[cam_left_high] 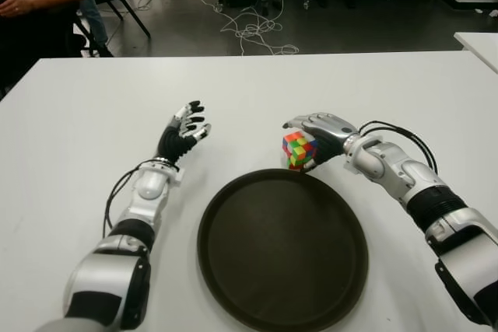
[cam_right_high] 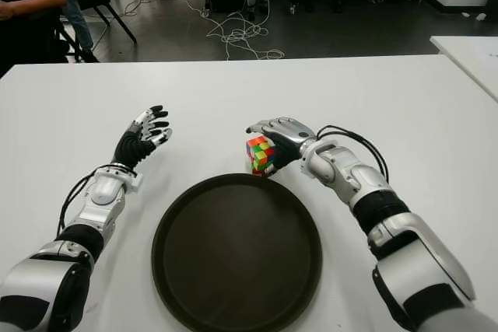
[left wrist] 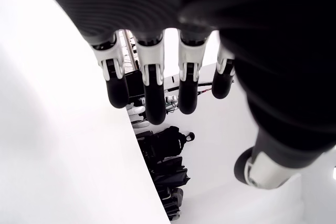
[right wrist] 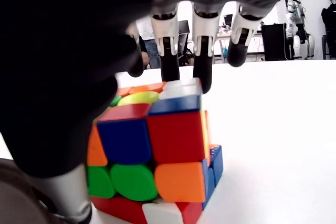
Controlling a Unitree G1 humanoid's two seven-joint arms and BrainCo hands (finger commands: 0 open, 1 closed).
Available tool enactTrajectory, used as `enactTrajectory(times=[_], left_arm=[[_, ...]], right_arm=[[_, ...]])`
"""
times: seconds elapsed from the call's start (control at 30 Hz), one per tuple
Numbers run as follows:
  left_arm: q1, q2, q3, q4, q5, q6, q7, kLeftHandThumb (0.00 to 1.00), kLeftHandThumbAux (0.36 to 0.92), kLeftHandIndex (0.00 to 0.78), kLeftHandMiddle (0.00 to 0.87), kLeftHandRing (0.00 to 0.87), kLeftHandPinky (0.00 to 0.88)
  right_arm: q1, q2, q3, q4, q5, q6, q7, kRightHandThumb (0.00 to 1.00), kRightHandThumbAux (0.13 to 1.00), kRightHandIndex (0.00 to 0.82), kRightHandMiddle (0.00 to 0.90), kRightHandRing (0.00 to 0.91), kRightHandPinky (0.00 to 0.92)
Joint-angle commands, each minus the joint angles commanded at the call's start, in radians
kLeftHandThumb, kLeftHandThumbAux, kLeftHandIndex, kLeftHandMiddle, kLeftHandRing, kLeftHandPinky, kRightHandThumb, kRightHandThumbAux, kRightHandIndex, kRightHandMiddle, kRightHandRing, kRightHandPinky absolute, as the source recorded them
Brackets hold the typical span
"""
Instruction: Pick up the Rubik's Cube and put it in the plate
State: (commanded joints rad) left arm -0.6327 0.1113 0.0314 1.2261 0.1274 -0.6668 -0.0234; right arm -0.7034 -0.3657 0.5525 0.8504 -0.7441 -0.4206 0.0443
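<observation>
Now my right hand [cam_left_high: 315, 134] is open around the Rubik's Cube [cam_left_high: 298, 150] beside the plate [cam_left_high: 233, 270]; my left hand [cam_left_high: 184, 131] is open and empty.

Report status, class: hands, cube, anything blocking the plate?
Right hand open around the Rubik's Cube, at the plate's far rim. Left hand open, idle, left of the plate. Nothing in the way.

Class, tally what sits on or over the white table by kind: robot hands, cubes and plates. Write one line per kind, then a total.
Robot hands: 2, left hand open and empty beside the plate, right hand open around the cube
Rubik's Cube: 1, at the plate's far rim
Plate: 1, dark, round
Total: 4
</observation>
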Motion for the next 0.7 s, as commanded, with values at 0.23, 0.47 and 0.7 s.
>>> enactTrajectory(times=[0.23, 0.47, 0.7], left_arm=[[0.000, -0.001, 0.000, 0.001, 0.000, -0.003, 0.007, 0.061, 0.632, 0.125, 0.180, 0.184, 0.158], [-0.001, 0.000, -0.004, 0.004, 0.004, 0.002, 0.012, 0.083, 0.636, 0.134, 0.189, 0.191, 0.154], [-0.003, -0.002, -0.003, 0.007, 0.002, 0.009, 0.013, 0.085, 0.651, 0.131, 0.184, 0.184, 0.162]], right_arm=[[-0.005, 0.003, 0.007, 0.013, -0.001, 0.000, -0.007, 0.000, 0.788, 0.168, 0.189, 0.177, 0.101], [-0.007, 0.004, 0.011, 0.016, 0.000, -0.002, -0.008, 0.000, 0.790, 0.171, 0.184, 0.174, 0.106], [-0.023, 0.027, 0.020, 0.074, 0.001, 0.009, 0.004, 0.000, 0.792, 0.169, 0.181, 0.176, 0.111]])
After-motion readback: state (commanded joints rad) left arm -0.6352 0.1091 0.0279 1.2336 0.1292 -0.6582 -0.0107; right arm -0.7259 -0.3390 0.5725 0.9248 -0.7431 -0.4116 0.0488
